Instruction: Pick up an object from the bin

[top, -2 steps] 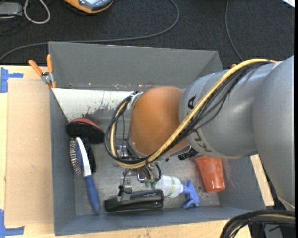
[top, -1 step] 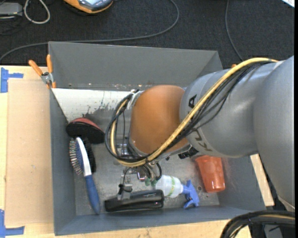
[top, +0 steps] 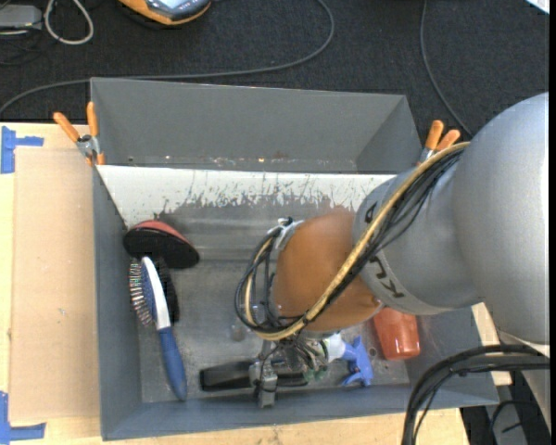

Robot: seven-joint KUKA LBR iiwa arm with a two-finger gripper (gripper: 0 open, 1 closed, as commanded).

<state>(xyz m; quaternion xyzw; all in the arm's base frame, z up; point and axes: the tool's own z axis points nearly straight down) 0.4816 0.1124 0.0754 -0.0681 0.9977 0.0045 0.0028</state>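
Note:
My gripper [top: 265, 385] is low in the bin's front middle, under the arm's orange cover. It stands over the middle to right part of a black elongated thing [top: 226, 376] that lies flat along the front wall. Whether it touches that thing is hidden. Just right of the gripper lie a small green and white thing [top: 326, 351] and a blue plastic piece [top: 357, 369].
A brush [top: 164, 327] with a blue and white handle lies on the left, with a black and red round thing [top: 159, 243] behind it. An orange-red block [top: 396, 334] sits at the front right, partly under the arm. Cables loop round the wrist.

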